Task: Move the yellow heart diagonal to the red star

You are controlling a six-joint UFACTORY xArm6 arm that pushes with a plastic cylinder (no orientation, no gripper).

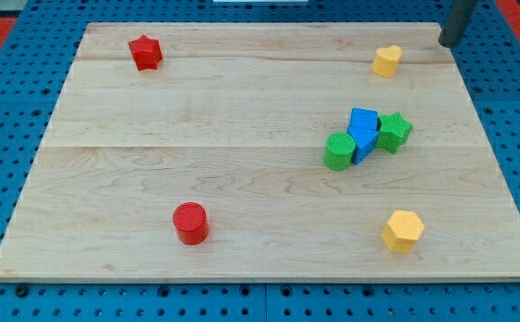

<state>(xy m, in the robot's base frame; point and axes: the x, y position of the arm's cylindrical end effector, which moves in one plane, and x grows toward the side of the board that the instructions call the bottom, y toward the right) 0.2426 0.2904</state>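
Observation:
The yellow heart (386, 61) lies near the view's top right of the wooden board (197, 170). The red star (144, 52) lies near the top left. My tip (448, 44) is at the board's top right corner, to the right of the yellow heart and apart from it. Only the lower part of the dark rod shows.
A green cylinder (338, 150), two touching blue blocks (362, 132) and a green star (394, 131) cluster at the right middle. A red cylinder (190, 223) lies at the lower left. A yellow hexagon (403, 231) lies at the lower right. Blue pegboard surrounds the board.

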